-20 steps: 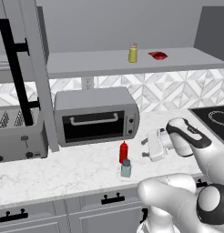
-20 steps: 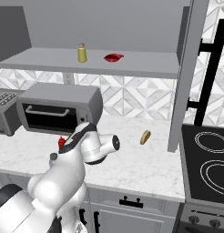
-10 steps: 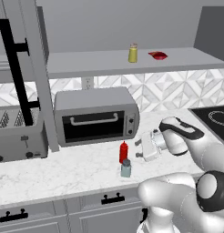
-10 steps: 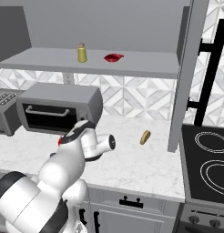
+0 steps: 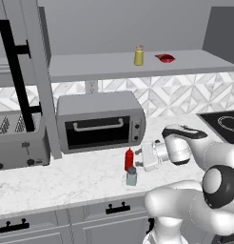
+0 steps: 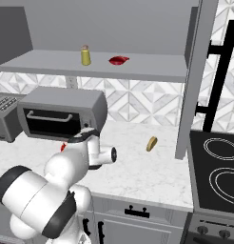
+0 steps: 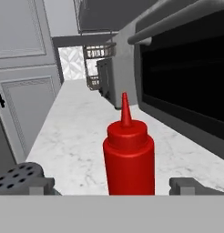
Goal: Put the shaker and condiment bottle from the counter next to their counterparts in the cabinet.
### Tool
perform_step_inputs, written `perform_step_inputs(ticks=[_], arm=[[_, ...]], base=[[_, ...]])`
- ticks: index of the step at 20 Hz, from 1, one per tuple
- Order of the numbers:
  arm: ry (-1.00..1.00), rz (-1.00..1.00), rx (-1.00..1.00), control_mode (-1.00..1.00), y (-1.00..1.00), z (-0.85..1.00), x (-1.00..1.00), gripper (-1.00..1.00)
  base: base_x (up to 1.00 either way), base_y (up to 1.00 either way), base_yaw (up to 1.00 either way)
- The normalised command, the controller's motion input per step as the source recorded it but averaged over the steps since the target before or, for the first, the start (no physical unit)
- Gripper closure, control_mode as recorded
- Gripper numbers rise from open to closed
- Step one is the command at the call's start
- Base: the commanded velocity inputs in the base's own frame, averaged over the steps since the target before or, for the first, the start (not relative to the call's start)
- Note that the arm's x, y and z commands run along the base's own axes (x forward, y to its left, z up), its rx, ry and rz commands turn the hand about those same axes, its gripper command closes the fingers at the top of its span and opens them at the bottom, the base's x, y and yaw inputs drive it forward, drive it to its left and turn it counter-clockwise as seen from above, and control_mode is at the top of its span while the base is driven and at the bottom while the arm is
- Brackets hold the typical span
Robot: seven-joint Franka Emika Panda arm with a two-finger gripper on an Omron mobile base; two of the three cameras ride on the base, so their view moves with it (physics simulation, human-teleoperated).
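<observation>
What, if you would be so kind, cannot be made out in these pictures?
- Condiment bottle: base cut off by the hand view's bottom edge.
- Shaker: just its perforated cap shows there.
- Gripper: too small in the left base view to judge fingertip clearance.
- Red thing on the cabinet shelf: too small to identify.

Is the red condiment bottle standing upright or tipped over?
Upright: the condiment bottle stands on the counter, its nozzle pointing straight up.

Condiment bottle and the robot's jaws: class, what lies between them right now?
Nothing. In the hand view the condiment bottle stands just ahead of the open gripper, centred between its jaws, with no object in between. The shaker sits beside the bottle.
</observation>
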Motion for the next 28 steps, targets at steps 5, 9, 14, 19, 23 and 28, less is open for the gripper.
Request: perform_step_inputs(ticks=[5, 9, 14, 19, 23, 28], arm=[[0.03, 0.0, 0.11, -1.0, 0.11, -0.11, 0.13, -1.0], [0.04, 0.0, 0.11, -1.0, 0.0, -0.08, 0.22, -1.0], [0.05, 0.0, 0.1, -1.0, 0.06, -0.15, 0.23, -1.0], [0.12, 0.0, 0.06, -1.0, 0.27, -0.29, 0.25, -1.0], [0.07, -0.01, 0.0, -1.0, 0.06, -0.04, 0.14, 1.0], [0.0, -0.13, -0.08, -1.0, -0.02, 0.7, -0.13, 1.0]], base=[[0.0, 0.0, 0.0], [0.0, 0.0, 0.0], [0.0, 0.0, 0.0], [0.0, 0.0, 0.0], [0.0, 0.0, 0.0], [0.0, 0.0, 0.0]])
